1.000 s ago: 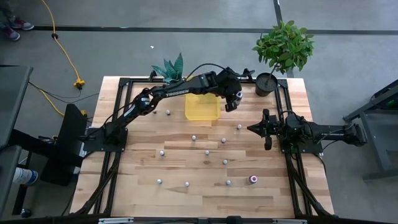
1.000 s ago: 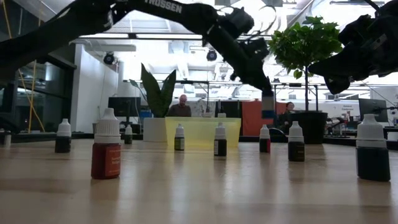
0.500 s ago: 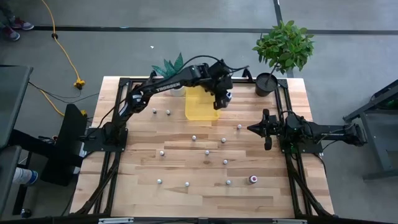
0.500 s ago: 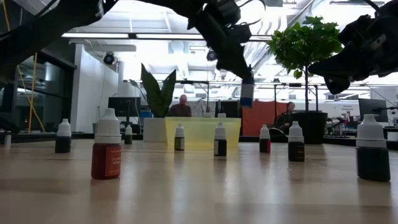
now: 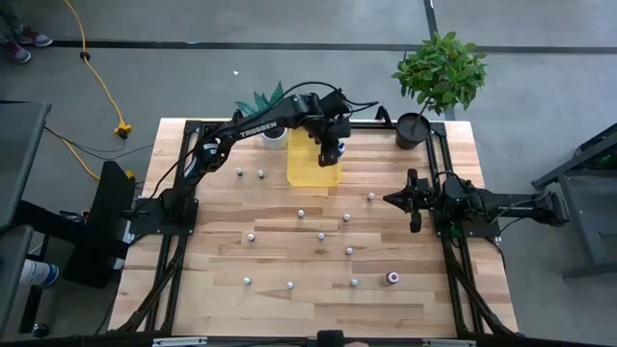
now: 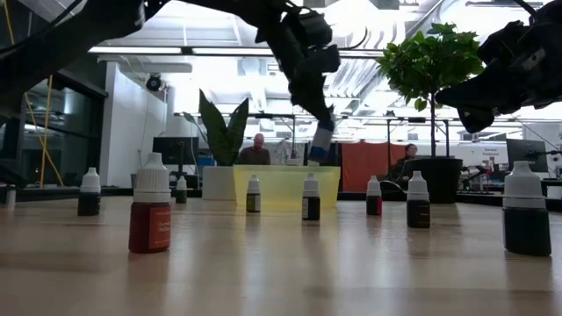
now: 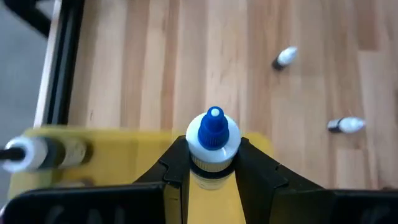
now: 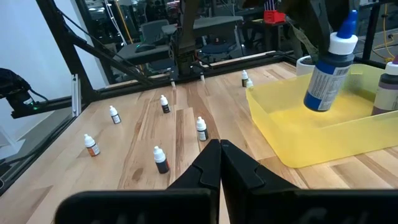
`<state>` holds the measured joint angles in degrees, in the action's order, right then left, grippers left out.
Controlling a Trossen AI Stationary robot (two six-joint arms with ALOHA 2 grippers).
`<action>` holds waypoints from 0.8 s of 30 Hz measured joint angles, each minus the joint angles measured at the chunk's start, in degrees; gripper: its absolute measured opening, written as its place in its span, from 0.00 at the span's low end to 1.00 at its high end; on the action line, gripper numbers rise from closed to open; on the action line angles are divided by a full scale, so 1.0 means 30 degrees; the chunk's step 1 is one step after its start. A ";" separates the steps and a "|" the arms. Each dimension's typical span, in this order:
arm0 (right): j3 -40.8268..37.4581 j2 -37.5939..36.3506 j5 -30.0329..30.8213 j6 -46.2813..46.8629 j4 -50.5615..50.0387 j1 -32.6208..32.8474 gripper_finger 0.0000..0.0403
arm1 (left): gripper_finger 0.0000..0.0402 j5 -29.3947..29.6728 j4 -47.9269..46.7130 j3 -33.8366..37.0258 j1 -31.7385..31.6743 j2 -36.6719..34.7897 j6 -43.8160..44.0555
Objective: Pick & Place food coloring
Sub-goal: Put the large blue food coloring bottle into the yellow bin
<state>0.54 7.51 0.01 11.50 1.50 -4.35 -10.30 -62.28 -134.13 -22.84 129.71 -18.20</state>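
Nearest the low camera a red bottle (image 6: 150, 216) stands on the table (image 5: 424, 299), with a dark bottle (image 6: 527, 210) off to the other side; further back a loose row of small white-capped bottles (image 6: 310, 197) stands upright, well apart from one another. Beyond them sits the yellow tray (image 5: 307, 172), at the far side of the table by the potted plants (image 5: 439, 69).

The left gripper (image 7: 213, 163) hangs over the tray, its fingers closed partway on a blue bottle (image 8: 329, 65), pinching it just under the cap, with the blue nozzle poking out between them. The bottle is tilted and clear of the tray floor. At least one other bottle (image 8: 387, 88) already stands in the tray. The right gripper (image 8: 219, 163) waits near the right edge of the table, fingers pressed together on nothing.

These bottles look light, stiff plastic, smooth and rather slippery, and tall for their narrow base, so easily toppled. The best hold is probably across the body or shoulder just below the cap, squeezed gently, then released low so it does not bounce or fall over
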 joint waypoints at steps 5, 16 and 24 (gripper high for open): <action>0.0000 0.0000 0.0000 0.0002 0.0001 0.0004 0.00 | 0.20 0.0586 -0.1444 0.0000 -0.0679 0.0000 0.0481; 0.0000 0.0000 0.0000 0.0002 0.0000 0.0005 0.00 | 0.20 0.0742 0.0150 0.2380 -0.1804 -0.0317 0.1152; -0.0002 0.0000 0.0000 0.0000 0.0000 0.0003 0.00 | 0.20 0.0726 0.5877 0.7162 -0.2037 -0.2154 0.1665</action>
<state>0.53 7.51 0.01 11.50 1.50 -4.35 -8.13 -44.65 -112.64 -28.95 123.25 -13.20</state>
